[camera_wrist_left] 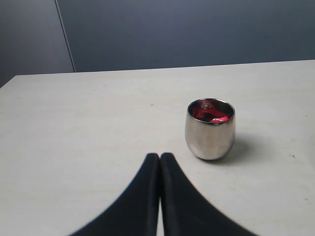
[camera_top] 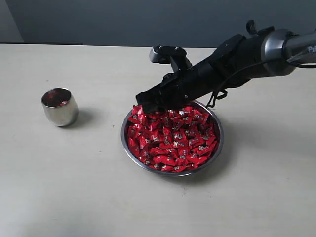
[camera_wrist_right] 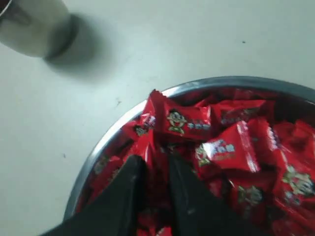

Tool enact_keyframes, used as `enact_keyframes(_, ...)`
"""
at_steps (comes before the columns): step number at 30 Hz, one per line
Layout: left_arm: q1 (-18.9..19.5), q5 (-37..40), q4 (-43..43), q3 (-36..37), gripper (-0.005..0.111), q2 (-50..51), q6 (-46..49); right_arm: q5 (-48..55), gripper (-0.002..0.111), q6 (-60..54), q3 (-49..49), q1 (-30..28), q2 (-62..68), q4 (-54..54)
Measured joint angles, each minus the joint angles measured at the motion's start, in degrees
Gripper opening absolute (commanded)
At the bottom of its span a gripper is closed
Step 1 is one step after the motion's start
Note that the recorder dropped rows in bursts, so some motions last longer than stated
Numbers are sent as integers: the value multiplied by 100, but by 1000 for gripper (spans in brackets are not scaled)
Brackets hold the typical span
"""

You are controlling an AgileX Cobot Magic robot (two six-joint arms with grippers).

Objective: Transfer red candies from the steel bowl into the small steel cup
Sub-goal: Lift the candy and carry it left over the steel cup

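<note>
The right gripper [camera_wrist_right: 153, 164] moves just above the red candies [camera_top: 173, 138] heaped in the steel bowl [camera_top: 122, 139], fingers narrowly apart and apparently pinching one wrapper for lifting. The small steel cup [camera_top: 59, 111] waits well apart from the bowl. The left gripper [camera_wrist_left: 160, 158] faces it, closed and empty.

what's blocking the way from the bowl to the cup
Nothing visible blocks the candies: only bare table lies between the bowl and the cup, which stands upright with its mouth open.

Pale beige table [camera_top: 74, 187], dark grey-blue wall [camera_top: 123, 22] behind
</note>
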Motion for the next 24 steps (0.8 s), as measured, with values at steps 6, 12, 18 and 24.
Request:
enact_keyframes(6,0,0,0,0,0,0,0,1024,-1,-57,-1531,10,760,488)
enact_keyframes(12,0,0,0,0,0,0,0,1574,-1,524,-3034,313,1647,185)
enact_keyframes(18,0,0,0,0,0,0,0,1538,-1,1181,-4055,689,2077,-970)
enact_keyframes(24,0,0,0,0,0,0,0,1125,-1,1432,-4568,989,2175,-1847)
